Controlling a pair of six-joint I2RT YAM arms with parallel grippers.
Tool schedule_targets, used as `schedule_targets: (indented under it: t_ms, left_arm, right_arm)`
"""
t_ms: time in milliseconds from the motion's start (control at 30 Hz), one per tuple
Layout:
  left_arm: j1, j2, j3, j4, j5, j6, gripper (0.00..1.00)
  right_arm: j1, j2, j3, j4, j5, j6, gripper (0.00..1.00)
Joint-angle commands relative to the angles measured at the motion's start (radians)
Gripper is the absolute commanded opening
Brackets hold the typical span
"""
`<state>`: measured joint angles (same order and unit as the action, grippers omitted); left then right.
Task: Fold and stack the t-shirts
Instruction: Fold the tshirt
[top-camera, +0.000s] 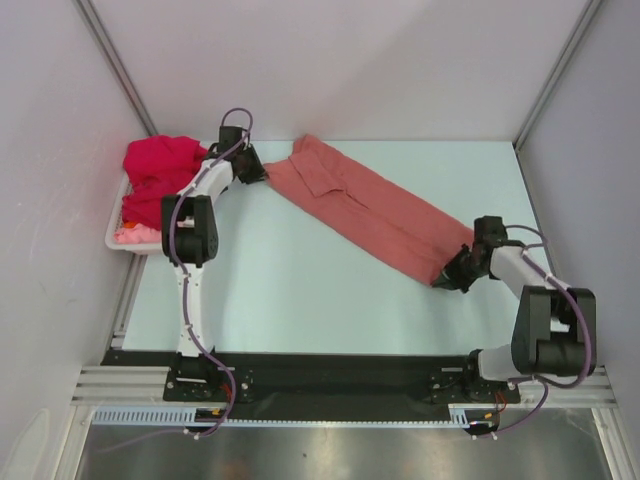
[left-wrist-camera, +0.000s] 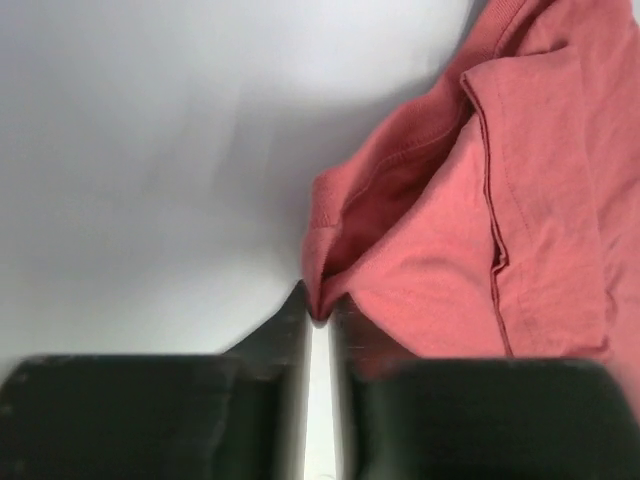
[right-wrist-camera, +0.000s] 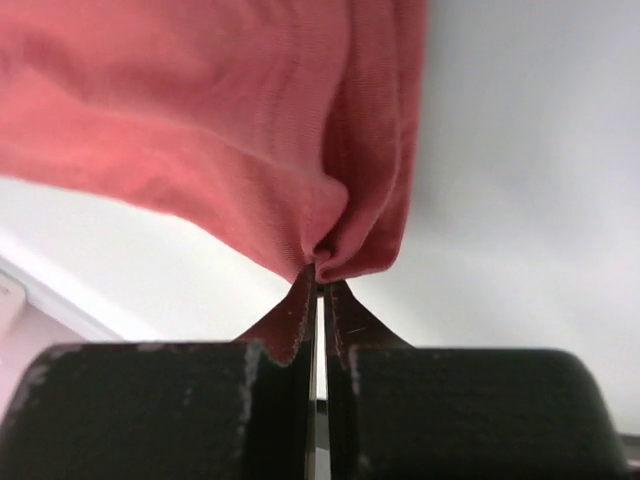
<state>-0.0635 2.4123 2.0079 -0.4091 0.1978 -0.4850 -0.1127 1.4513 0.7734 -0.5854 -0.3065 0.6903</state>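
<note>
The dusty salmon-red t-shirt (top-camera: 365, 210) is stretched as a long folded band across the table from back left to front right. My left gripper (top-camera: 256, 172) is shut on its back left end, pinching a fold of cloth (left-wrist-camera: 322, 300) at the fingertips. My right gripper (top-camera: 452, 276) is shut on its front right end, pinching bunched cloth (right-wrist-camera: 325, 255). The bright crimson t-shirt (top-camera: 160, 175) lies heaped in the white basket at the left. The light pink t-shirt (top-camera: 135, 235) shows under it at the basket's front.
The white plastic basket (top-camera: 113, 238) stands at the table's left edge by the left wall. The pale table (top-camera: 300, 290) is walled at the back and on both sides. A black rail (top-camera: 330, 375) runs along the near edge.
</note>
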Motion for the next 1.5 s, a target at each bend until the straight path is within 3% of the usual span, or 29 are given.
schedule_targets:
  t_ms: [0,133,200,467,600,667,700,733,833,1000,1067,1267,1300,1400,1467]
  left_arm:
    - [0.011,-0.002,0.069,-0.010,-0.041,0.060,0.31]
    - [-0.004,-0.019,0.107,-0.101,-0.072,0.121,0.53]
    - [-0.025,-0.082,0.088,-0.119,-0.136,0.164,0.57]
    - [-0.081,-0.462,-0.323,-0.053,-0.181,0.181,0.58]
    - [-0.093,-0.668,-0.544,-0.036,-0.129,0.186,0.59]
    - [-0.093,-0.757,-0.602,-0.037,-0.094,0.192,0.61]
    - [-0.093,-0.777,-0.650,-0.037,-0.083,0.197,0.77]
    - [-0.093,-0.794,-0.670,-0.037,-0.060,0.201,0.99]
    - [-0.093,-0.837,-0.710,-0.048,-0.031,0.221,1.00]
    - [-0.093,-0.852,-0.686,-0.065,0.011,0.227,1.00]
    - [-0.093,-0.845,-0.669,-0.071,0.035,0.218,1.00]
    - [-0.093,-0.782,-0.626,-0.074,0.077,0.160,1.00]
    - [-0.091,-0.768,-0.618,-0.074,0.081,0.152,0.96]
    - [-0.087,-0.711,-0.594,-0.062,0.106,0.109,0.87]
    - [-0.078,-0.656,-0.577,-0.037,0.127,0.077,0.86]
  right_arm:
    - [0.102,-0.091,-0.066,-0.004,0.011,0.112,0.00]
    - [0.299,-0.134,-0.111,0.002,0.015,0.178,0.00]
    - [0.419,-0.147,-0.111,-0.010,0.042,0.195,0.00]
    - [0.783,-0.146,-0.088,0.094,0.086,0.219,0.00]
    - [1.041,-0.025,-0.034,0.225,0.032,0.206,0.00]
    - [1.114,0.093,0.018,0.328,-0.059,0.178,0.00]
    - [1.168,0.139,0.052,0.337,-0.078,0.126,0.00]
    - [1.195,0.203,0.119,0.328,-0.088,0.102,0.00]
    - [1.251,0.264,0.203,0.331,-0.152,0.026,0.14]
    - [1.220,0.187,0.279,0.312,-0.155,-0.043,0.44]
    - [1.155,0.125,0.288,0.268,-0.138,-0.072,0.51]
    - [0.850,0.030,0.276,0.205,-0.149,-0.158,0.60]
    - [0.725,0.056,0.286,0.199,-0.160,-0.179,0.61]
    - [0.545,0.133,0.369,0.217,-0.194,-0.244,0.62]
    - [0.478,0.239,0.476,0.217,-0.191,-0.262,0.62]
